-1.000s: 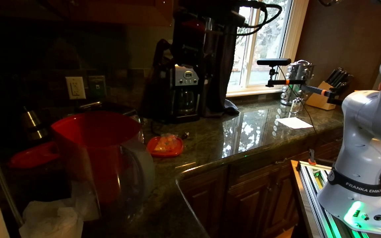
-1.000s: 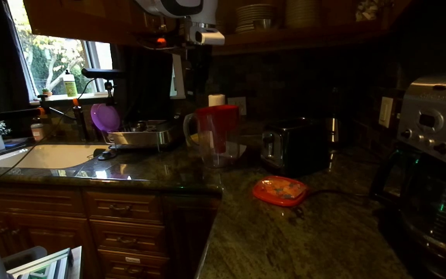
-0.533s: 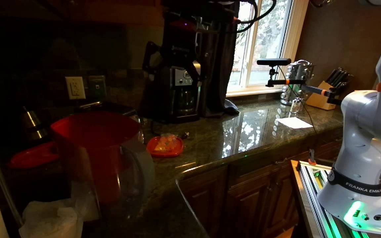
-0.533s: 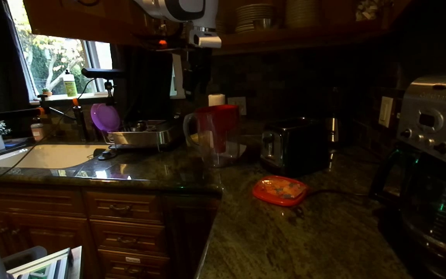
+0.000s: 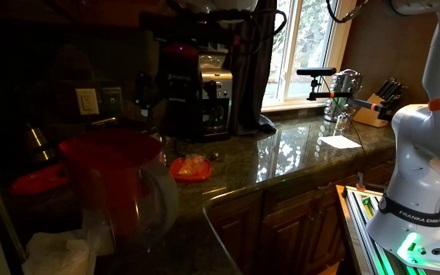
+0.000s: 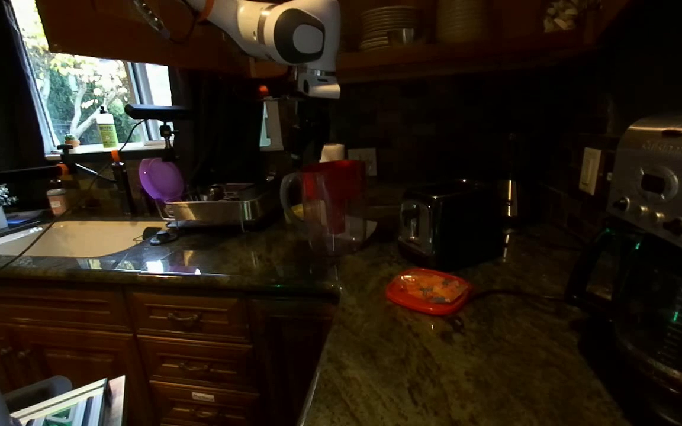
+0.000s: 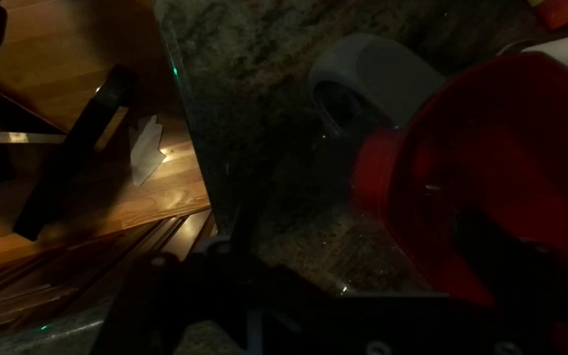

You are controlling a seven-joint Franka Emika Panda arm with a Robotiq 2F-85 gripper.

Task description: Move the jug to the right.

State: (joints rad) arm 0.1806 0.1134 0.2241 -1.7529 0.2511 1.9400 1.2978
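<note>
The clear plastic jug (image 6: 332, 213), red insert (image 6: 337, 176) inside, stands near the worktop's (image 6: 465, 378) inner corner, the red dish (image 6: 410, 303) holds orange contents (image 6: 434, 286), and the tool (image 7: 354, 224), spread wide and holding nothing, hangs lower than before.

The gripper (image 7: 358, 224) shows dark at the bottom of the wrist view, its two fingers spread well apart. One finger is seen across the red upper part of the jug (image 7: 491, 148); contact cannot be determined. The other shows in front of the countertop (image 7: 264, 98). The jug's looped handle (image 7: 387, 74) points toward the upper left. Beyond the countertop's edge, at left, appear a wooden floor (image 7: 32, 44), a dark bar (image 7: 74, 155) and a pale, jagged shape (image 7: 147, 153).
</note>
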